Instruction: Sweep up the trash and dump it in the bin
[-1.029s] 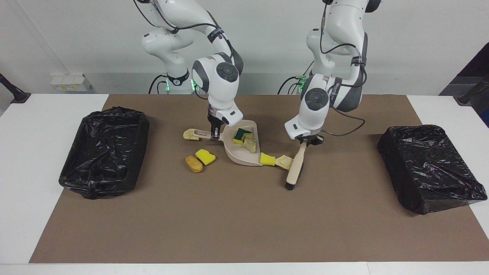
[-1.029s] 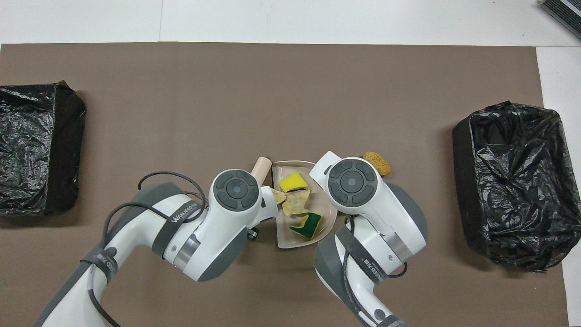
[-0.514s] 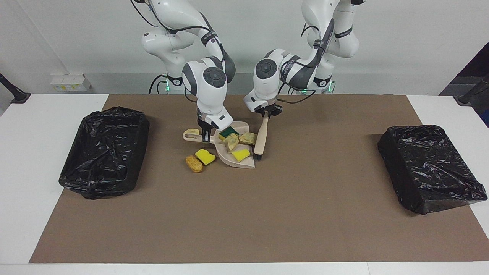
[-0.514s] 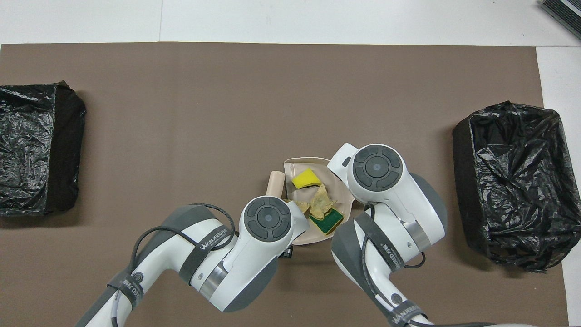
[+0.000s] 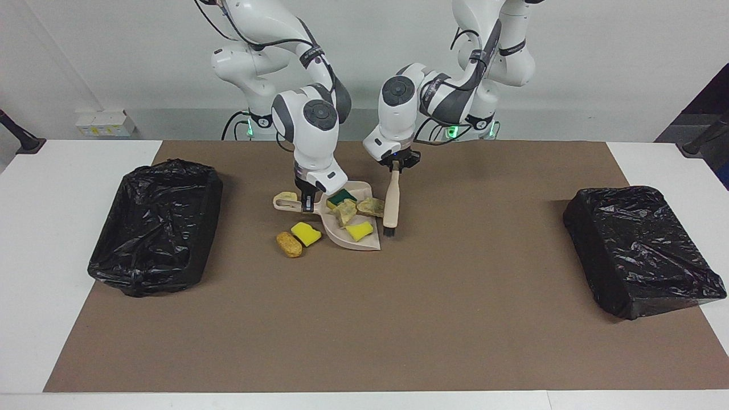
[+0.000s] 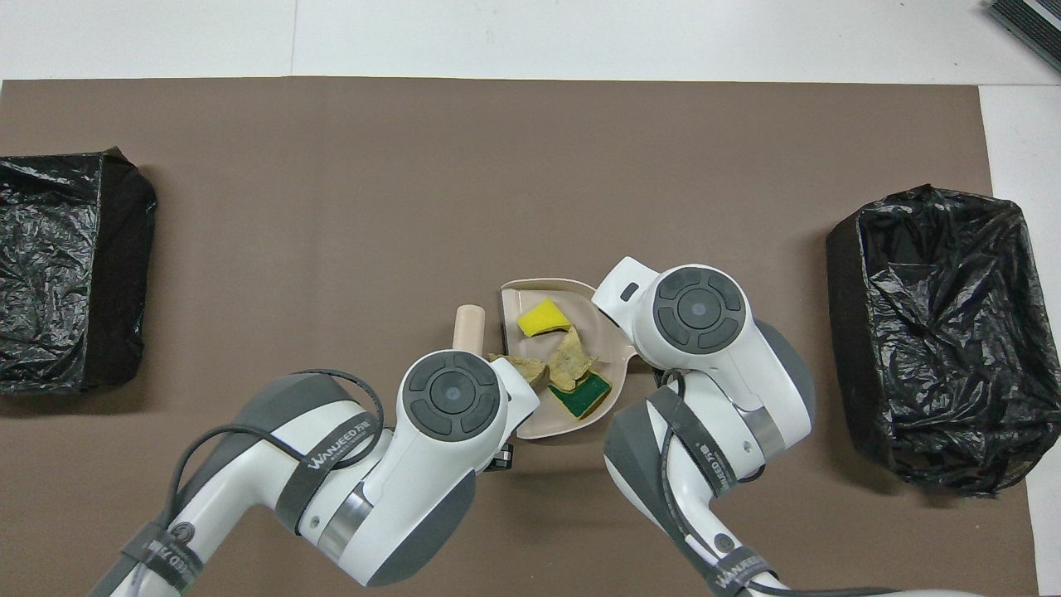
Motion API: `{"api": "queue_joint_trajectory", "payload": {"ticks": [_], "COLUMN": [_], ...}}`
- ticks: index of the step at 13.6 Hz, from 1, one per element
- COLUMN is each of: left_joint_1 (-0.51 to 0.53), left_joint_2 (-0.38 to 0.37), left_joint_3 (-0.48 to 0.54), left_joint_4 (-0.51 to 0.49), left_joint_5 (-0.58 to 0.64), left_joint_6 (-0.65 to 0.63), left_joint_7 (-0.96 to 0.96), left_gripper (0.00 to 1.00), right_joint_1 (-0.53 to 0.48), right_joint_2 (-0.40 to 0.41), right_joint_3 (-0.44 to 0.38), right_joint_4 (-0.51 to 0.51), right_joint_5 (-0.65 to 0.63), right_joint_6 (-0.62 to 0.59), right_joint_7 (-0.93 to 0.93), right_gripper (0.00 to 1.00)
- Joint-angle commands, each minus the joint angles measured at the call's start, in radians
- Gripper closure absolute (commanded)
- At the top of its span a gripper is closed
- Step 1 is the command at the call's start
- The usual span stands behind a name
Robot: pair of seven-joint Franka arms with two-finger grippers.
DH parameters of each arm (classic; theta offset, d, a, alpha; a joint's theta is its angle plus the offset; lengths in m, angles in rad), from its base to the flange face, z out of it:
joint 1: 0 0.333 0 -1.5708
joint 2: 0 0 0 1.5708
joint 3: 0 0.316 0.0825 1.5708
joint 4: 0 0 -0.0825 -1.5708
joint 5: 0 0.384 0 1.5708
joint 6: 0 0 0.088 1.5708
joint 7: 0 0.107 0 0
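On the brown table [image 5: 455, 319], three scraps remain outside the dustpan [image 5: 353, 236] — the brush [image 5: 390, 205], clamped in the left end effector [image 5: 396, 165], should be brought round to them; the right end effector [image 5: 307, 200] is clamped on the dustpan handle.

One camera sits high across the surface [image 5: 364, 341], facing the robots from a distance. The other looks steeply down from above the robots' end. Both share the brown mat [image 6: 497, 166] and dustpan [image 5: 347, 236].

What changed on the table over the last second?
The left gripper, shut on the brush, swept a yellow sponge piece and a beige chunk into the dustpan. The right gripper kept holding its handle. Three scraps outside and both bins stayed put.
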Motion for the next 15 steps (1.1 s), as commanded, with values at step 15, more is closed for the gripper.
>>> {"api": "queue_joint_trajectory", "payload": {"ticks": [15], "left_joint_1": [0.021], "left_joint_2": [-0.112], "left_joint_3": [-0.008], "left_joint_4": [-0.296], "left_joint_5": [-0.155], "left_joint_6": [0.237], "left_joint_7": [-0.01], "left_gripper": [1.0], "right_joint_1": [-0.005], "right_joint_2": [-0.043], "right_joint_3": [0.006], "right_joint_4": [-0.106], "right_joint_5": [0.093], "right_joint_6": [0.063], "right_joint_7": [-0.1], "right_gripper": [1.0]}}
